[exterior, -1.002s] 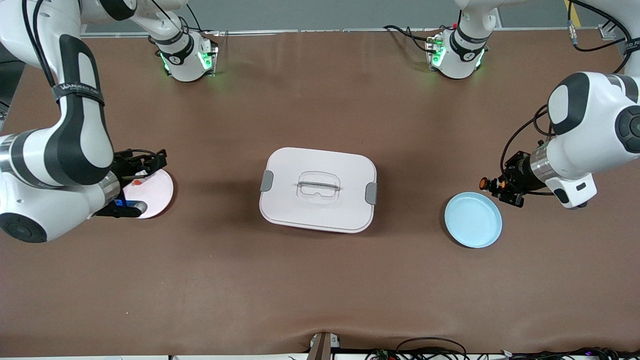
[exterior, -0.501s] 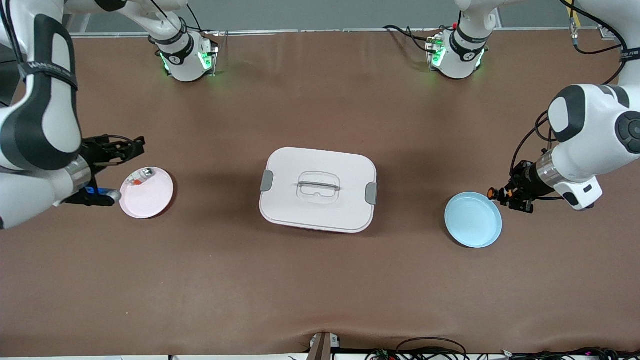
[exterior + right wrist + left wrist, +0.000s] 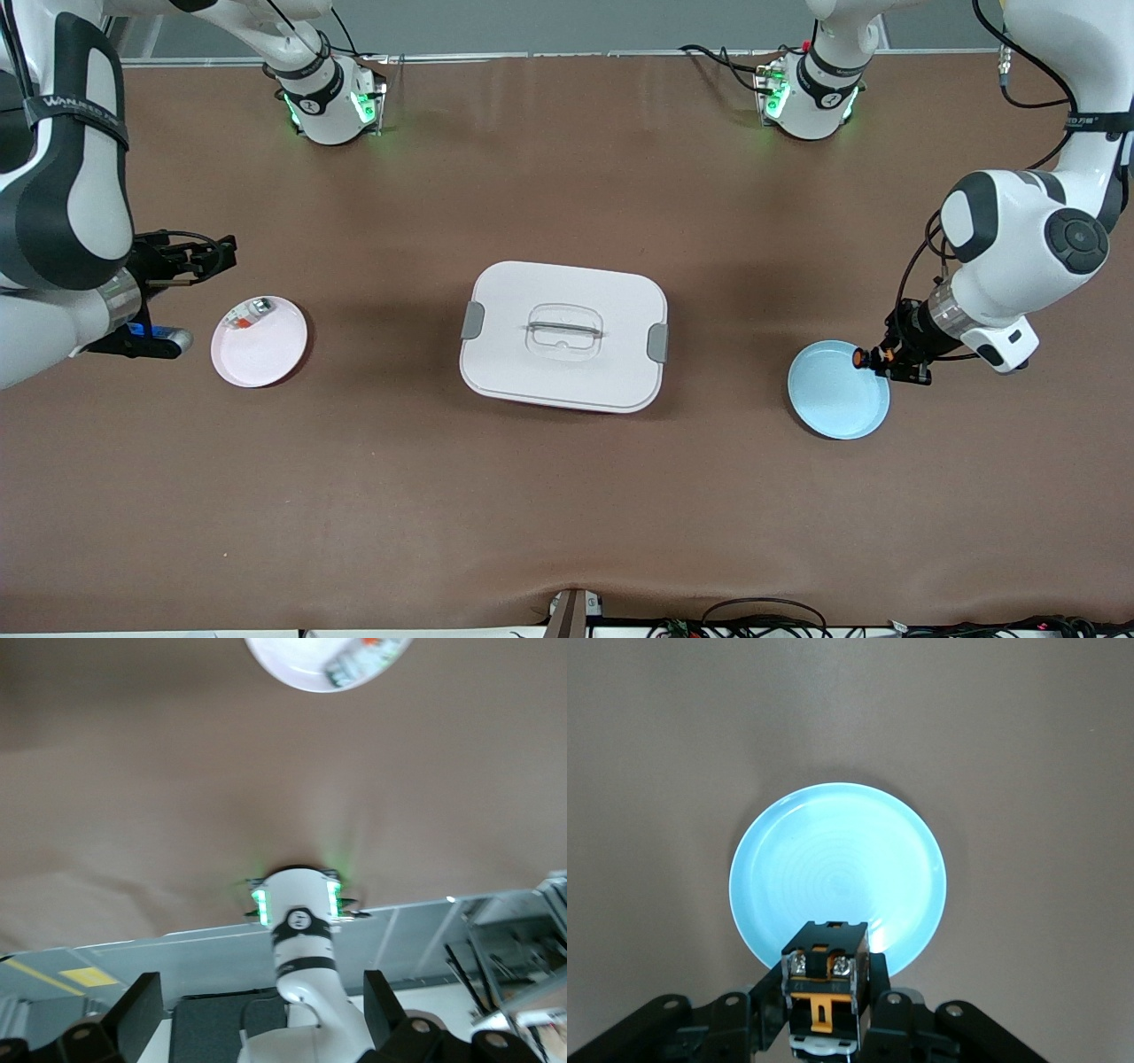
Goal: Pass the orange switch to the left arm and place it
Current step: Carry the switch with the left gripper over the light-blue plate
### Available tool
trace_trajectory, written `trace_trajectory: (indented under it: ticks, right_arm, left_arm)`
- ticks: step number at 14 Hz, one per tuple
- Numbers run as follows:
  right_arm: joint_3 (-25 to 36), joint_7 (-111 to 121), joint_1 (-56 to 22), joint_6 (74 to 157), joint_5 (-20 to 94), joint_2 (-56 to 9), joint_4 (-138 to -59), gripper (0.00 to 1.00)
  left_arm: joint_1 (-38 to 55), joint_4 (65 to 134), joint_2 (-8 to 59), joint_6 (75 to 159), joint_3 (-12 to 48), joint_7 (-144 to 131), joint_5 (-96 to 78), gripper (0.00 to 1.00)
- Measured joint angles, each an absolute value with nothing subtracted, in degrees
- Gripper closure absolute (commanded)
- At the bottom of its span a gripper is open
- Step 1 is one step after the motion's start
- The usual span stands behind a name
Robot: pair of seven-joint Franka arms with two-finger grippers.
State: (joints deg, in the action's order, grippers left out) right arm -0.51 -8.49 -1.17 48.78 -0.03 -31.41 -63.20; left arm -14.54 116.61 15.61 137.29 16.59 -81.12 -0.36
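You see the orange switch (image 3: 825, 988) clamped between the left gripper's (image 3: 889, 362) fingers (image 3: 879, 1001), hanging over the blue plate's (image 3: 833, 399) rim. The box (image 3: 563, 335) sits mid-surface. The right gripper (image 3: 182, 266) hovers near the pink plate (image 3: 266, 354), its fingers (image 3: 133, 1014) spread wide, empty.

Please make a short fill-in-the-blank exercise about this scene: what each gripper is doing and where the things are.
1. The left gripper is shut on the small black and orange ____.
2. It hangs over the rim of the round light ____ plate.
3. The large white lidded box sits on the brown table between the two ____.
4. The right gripper is ____ and holds nothing, beside the round pink plate.

Missing words: switch; blue; plates; open
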Motion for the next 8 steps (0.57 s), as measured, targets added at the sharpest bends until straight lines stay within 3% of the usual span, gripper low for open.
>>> trace_trajectory:
  ticks: [8]
  right_arm:
    - [-0.82,-8.5,-1.0,49.67,-2.9,-31.69,-62.94,0.0]
  left_arm:
    - [-14.54,116.56,22.23,139.37,16.61,-87.6,9.18,1.0]
